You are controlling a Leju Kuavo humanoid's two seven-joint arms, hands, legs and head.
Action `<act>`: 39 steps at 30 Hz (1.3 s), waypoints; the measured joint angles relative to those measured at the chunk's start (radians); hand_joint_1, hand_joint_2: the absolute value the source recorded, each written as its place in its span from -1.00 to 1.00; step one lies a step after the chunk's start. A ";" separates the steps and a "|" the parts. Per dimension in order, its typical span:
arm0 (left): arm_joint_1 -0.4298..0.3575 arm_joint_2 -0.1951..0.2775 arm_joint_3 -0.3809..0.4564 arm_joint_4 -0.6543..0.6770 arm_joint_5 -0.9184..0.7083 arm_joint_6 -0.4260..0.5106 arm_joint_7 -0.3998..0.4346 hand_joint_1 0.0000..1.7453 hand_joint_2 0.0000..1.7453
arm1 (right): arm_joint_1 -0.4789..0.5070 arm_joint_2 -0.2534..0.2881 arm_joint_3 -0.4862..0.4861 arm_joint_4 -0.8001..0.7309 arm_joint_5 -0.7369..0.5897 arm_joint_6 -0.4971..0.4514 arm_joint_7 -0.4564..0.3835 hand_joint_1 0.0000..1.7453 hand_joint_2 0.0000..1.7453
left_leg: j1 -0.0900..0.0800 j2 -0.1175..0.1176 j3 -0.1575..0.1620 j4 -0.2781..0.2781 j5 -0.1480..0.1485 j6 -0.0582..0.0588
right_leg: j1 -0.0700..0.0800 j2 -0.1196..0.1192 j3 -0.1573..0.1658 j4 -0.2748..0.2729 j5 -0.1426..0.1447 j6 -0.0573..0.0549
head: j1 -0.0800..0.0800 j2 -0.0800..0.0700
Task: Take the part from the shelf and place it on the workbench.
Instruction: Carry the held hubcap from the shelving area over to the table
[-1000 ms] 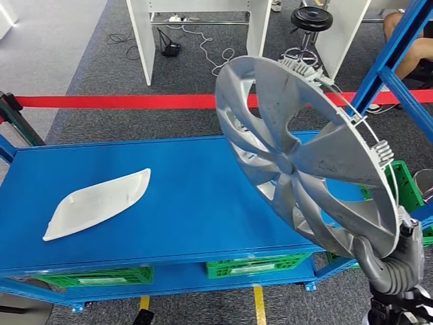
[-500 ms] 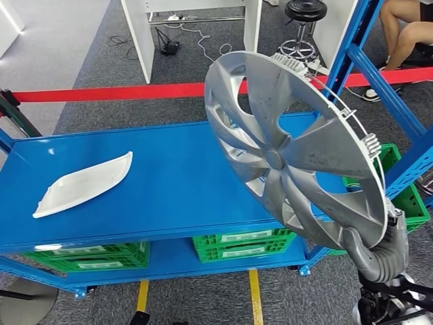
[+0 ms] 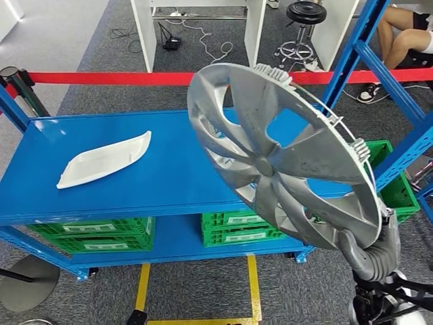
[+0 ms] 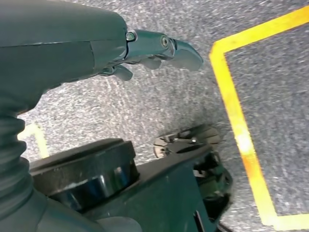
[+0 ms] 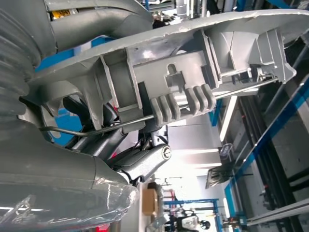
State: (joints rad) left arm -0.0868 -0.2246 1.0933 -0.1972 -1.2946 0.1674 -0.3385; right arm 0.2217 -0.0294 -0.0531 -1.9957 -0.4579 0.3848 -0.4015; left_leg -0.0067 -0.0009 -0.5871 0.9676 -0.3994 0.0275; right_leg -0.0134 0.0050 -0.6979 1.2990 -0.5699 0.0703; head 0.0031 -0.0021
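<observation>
Blue surface [image 3: 168,183] fills the middle. At lower right, the right hand [image 3: 370,254] grips the big silver wheel cover [image 3: 281,159], tilted above it. Left hand [image 4: 109,43] hangs low, fingers straight, holding nothing.

We're seeing even, bright overhead light in the head view; the wheel cover [image 3: 281,159] above the right hand [image 3: 375,254] is showing soft sheen, no hard glare, and it's casting only a faint shadow on the shelf [image 3: 168,183] beyond it. Straight lines are bowing slightly twd the edges. Right wrist view: ceiling lights are blowing out white past the fingers, bkgd soft. Left wrist view is looking dimmer, w/ the left hand [image 4: 146,48] sharp over the slightly blurred carpet.
</observation>
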 joint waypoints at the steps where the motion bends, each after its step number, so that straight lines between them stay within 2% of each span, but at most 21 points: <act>1: 0.000 0.002 0.000 0.000 0.000 0.000 -0.002 -1.00 1.00 | 0.000 -0.001 0.000 0.004 0.004 0.000 -0.001 1.00 1.00 | 0.000 0.000 -0.012 0.000 0.010 -0.002 | 0.000 0.000 0.025 -0.014 0.022 0.000 | 0.000 0.000; 3: 0.000 0.003 0.000 0.000 0.002 0.000 -0.006 -1.00 1.00 | -0.002 -0.002 0.001 0.012 0.010 -0.002 -0.001 1.00 1.00 | 0.000 0.000 -0.033 0.002 0.028 -0.008 | 0.000 -0.001 0.120 -0.138 0.063 -0.002 | 0.000 0.000; 5: 0.001 0.005 0.000 0.000 0.004 0.000 -0.008 -1.00 1.00 | -0.007 -0.004 0.001 0.018 0.015 -0.003 -0.002 1.00 1.00 | -0.002 -0.001 -0.046 0.004 0.046 -0.017 | 0.003 0.000 0.207 -0.272 0.059 -0.010 | -0.001 0.000; 6: 0.001 0.005 0.000 0.000 0.004 0.000 -0.010 -1.00 1.00 | -0.010 -0.004 0.001 0.020 0.017 -0.004 -0.003 1.00 1.00 | -0.002 -0.001 -0.049 0.004 0.054 -0.022 | 0.005 0.001 0.222 -0.304 0.048 -0.015 | 0.000 0.000; 9: 0.003 0.007 0.000 0.000 0.006 0.000 -0.013 -1.00 1.00 | -0.012 -0.005 0.001 0.025 0.025 -0.006 -0.008 1.00 1.00 | 0.000 -0.001 -0.056 0.002 0.064 -0.038 | 0.006 0.002 0.210 -0.315 0.064 -0.039 | 0.002 0.000; 10: 0.004 0.008 0.000 0.000 0.007 0.000 -0.015 -1.00 1.00 | -0.014 -0.005 0.001 0.026 0.029 -0.007 -0.009 1.00 1.00 | 0.001 -0.002 -0.065 0.020 0.043 -0.044 | 0.004 0.001 0.205 -0.318 0.073 -0.049 | 0.000 0.000; 12: 0.004 0.009 0.000 0.000 0.008 0.000 -0.017 -1.00 1.00 | -0.016 -0.005 0.000 0.028 0.036 -0.009 -0.010 1.00 1.00 | 0.003 -0.002 -0.106 0.127 -0.040 -0.055 | 0.002 -0.001 0.193 -0.319 0.091 -0.062 | -0.005 0.000; 14: 0.004 0.010 0.000 0.000 0.008 0.000 -0.020 -1.00 1.00 | -0.017 -0.005 0.001 0.031 0.041 -0.010 -0.012 1.00 1.00 | 0.007 -0.002 -0.149 0.265 -0.114 -0.062 | 0.001 -0.003 0.176 -0.318 0.104 -0.063 | -0.006 0.000; 15: 0.005 0.011 0.000 0.000 0.008 0.000 -0.020 -1.00 1.00 | -0.017 -0.005 0.001 0.033 0.043 -0.011 -0.012 1.00 1.00 | 0.007 -0.002 -0.152 0.298 -0.124 -0.063 | 0.001 -0.004 0.169 -0.318 0.109 -0.062 | -0.006 0.000; 17: 0.005 0.012 0.000 0.000 0.009 0.000 -0.022 -1.00 1.00 | -0.018 -0.005 0.001 0.035 0.045 -0.012 -0.013 1.00 1.00 | 0.008 -0.002 -0.101 0.245 -0.093 -0.063 | 0.000 -0.004 0.158 -0.317 0.118 -0.058 | -0.006 0.000; 19: 0.004 0.013 0.000 0.000 0.010 0.001 -0.023 -1.00 1.00 | -0.022 -0.005 0.001 0.036 0.046 -0.012 -0.015 1.00 1.00 | 0.008 -0.002 -0.003 0.097 -0.046 -0.059 | 0.000 -0.003 0.150 -0.315 0.124 -0.051 | -0.006 0.000; 21: 0.002 0.014 0.000 0.000 0.010 0.001 -0.023 -1.00 1.00 | -0.026 -0.005 0.001 0.035 0.046 -0.013 -0.018 1.00 1.00 | 0.007 -0.005 0.052 0.005 -0.034 -0.052 | 0.002 -0.002 0.143 -0.312 0.131 -0.040 | -0.006 0.000; 23: 0.002 0.014 0.000 0.000 0.010 0.001 -0.024 -1.00 1.00 | -0.027 -0.005 0.002 0.035 0.046 -0.013 -0.020 1.00 1.00 | 0.005 -0.006 0.051 -0.007 -0.035 -0.044 | 0.003 -0.002 0.138 -0.311 0.137 -0.029 | -0.005 0.000; 25: 0.002 0.015 0.000 0.000 0.010 0.002 -0.024 -1.00 1.00 | -0.028 -0.005 0.002 0.035 0.046 -0.013 -0.020 1.00 1.00 | 0.007 -0.005 0.044 -0.009 -0.029 -0.029 | 0.001 -0.002 0.123 -0.291 0.118 -0.020 | -0.004 0.000; 26: 0.001 0.015 0.000 0.000 0.010 0.002 -0.024 -1.00 1.00 | -0.028 -0.005 0.002 0.035 0.046 -0.014 -0.021 1.00 1.00 | 0.009 -0.004 0.040 -0.010 -0.024 -0.021 | 0.001 -0.003 0.106 -0.255 0.091 -0.016 | -0.003 0.000; 29: 0.001 0.016 0.000 0.000 0.011 0.002 -0.024 -1.00 1.00 | -0.027 -0.005 0.005 0.036 0.047 -0.014 -0.021 1.00 1.00 | 0.006 -0.001 0.023 -0.009 -0.012 -0.006 | 0.001 -0.003 0.027 -0.050 -0.015 -0.009 | -0.002 0.000; 30: 0.002 0.017 0.000 0.000 0.011 0.002 -0.024 -1.00 1.00 | -0.026 -0.005 0.006 0.036 0.048 -0.014 -0.022 1.00 1.00 | 0.005 -0.001 0.017 -0.008 -0.007 -0.005 | 0.001 -0.003 0.015 -0.009 -0.029 -0.009 | -0.002 0.000; 32: 0.003 0.018 0.001 0.000 0.011 0.002 -0.025 -1.00 1.00 | -0.025 -0.005 0.007 0.037 0.050 -0.015 -0.024 1.00 1.00 | 0.004 -0.001 0.006 -0.005 0.001 -0.007 | 0.001 -0.004 0.055 -0.057 0.002 -0.011 | -0.002 0.000; 35: 0.003 0.020 0.001 0.000 0.010 0.002 -0.030 -1.00 1.00 | -0.026 -0.005 0.008 0.037 0.054 -0.014 -0.030 1.00 1.00 | 0.001 -0.002 -0.006 0.001 0.013 -0.018 | 0.003 -0.004 0.179 -0.270 0.069 -0.018 | -0.003 0.000; 36: 0.003 0.020 0.001 0.000 0.009 0.002 -0.032 -1.00 1.00 | -0.025 -0.005 0.009 0.038 0.055 -0.013 -0.033 1.00 1.00 | 0.000 -0.002 -0.011 0.004 0.018 -0.023 | 0.004 -0.003 0.194 -0.302 0.075 -0.022 | -0.003 0.000; 39: 0.005 0.021 0.001 0.000 0.007 0.003 -0.037 -1.00 1.00 | -0.018 -0.005 0.009 0.038 0.058 -0.012 -0.043 1.00 1.00 | 0.001 -0.001 -0.024 0.008 0.031 -0.039 | 0.006 0.001 0.182 -0.301 0.087 -0.039 | -0.003 0.000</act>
State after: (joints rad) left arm -0.0817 -0.2033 1.0939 -0.1972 -1.2880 0.1701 -0.3756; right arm 0.2041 -0.0343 -0.0441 -1.9574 -0.3997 0.3730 -0.4448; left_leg -0.0055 -0.0024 -0.6113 0.9757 -0.3684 -0.0114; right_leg -0.0071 0.0058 -0.5160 0.9976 -0.4833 0.0309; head -0.0001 -0.0021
